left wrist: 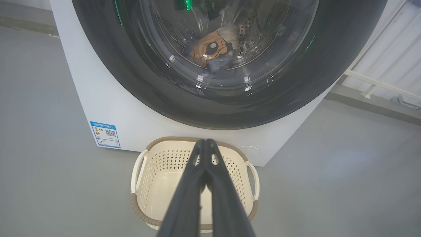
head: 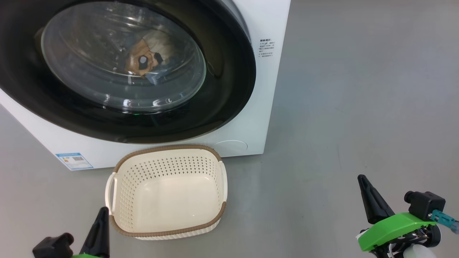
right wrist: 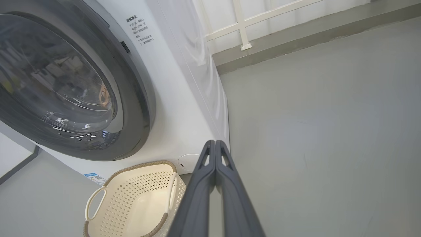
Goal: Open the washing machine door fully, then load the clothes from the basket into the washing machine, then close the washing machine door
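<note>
**Jaws closed and empty, door shut on the load**

Left jaws and right jaws are each pressed tip to tip, with nothing between them. The left pair sits low by the near left corner of the basket [head: 168,148]. The right pair hangs over bare floor [head: 358,107], off to the basket's right and well apart from the washing machine [head: 265,107].

We find the washing machine door [head: 222,89] lying against the white front. In the right wrist view its black rim sits flat to the panel, with no gap we can make out. Behind the glass the clothes [head: 143,62] lie in the drum, an orange-tan piece with blue fabric beside it. The basket stands on the floor just in front of the machine, below the door, and its cream bottom is bare.

We judge all three parts of the task done, so what remains is to confirm the closure and back away cleanly. We cannot tell from here whether the latch has caught. If we test it, we would push with closed tips on the black rim, not on the bulging glass. The push should be slow and square, so the tips do not skid across the gloss.

On retreat, we would lift the left arm before swinging it, because its tips are close enough to the woven rim to snag and drag the light basket
</note>
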Available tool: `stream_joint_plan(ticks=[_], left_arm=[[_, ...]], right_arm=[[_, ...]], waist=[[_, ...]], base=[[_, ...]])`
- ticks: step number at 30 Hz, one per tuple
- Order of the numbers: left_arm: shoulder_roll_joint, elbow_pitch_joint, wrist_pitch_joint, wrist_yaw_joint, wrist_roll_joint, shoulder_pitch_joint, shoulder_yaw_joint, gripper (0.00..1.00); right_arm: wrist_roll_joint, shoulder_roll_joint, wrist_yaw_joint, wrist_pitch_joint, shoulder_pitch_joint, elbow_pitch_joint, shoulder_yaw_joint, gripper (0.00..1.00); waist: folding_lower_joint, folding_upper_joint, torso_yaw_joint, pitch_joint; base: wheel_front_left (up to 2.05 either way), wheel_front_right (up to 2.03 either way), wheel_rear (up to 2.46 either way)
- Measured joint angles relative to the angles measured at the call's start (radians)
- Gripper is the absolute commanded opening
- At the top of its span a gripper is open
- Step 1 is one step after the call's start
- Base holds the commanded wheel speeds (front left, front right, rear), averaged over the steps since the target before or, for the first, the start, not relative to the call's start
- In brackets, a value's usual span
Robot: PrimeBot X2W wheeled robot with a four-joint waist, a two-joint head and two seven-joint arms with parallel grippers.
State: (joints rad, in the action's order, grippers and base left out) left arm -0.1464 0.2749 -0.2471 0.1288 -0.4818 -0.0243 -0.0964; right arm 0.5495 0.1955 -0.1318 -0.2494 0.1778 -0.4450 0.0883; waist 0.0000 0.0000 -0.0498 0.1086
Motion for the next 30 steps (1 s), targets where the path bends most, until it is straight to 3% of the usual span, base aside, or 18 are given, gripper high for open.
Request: stream_joint_plan(ticks=[30], left_arm=[[0.012, 0.003, 0.081, 0.000, -0.281, 0.004, 0.030, 0.00]], right_arm=[[0.255, -0.031, 0.000, 0.083, -0.009, 0.038, -0.042, 0.00]], waist=[[0.0002, 0.0000, 0.012, -0.027]], base=[[0.00, 0.00, 0.00]])
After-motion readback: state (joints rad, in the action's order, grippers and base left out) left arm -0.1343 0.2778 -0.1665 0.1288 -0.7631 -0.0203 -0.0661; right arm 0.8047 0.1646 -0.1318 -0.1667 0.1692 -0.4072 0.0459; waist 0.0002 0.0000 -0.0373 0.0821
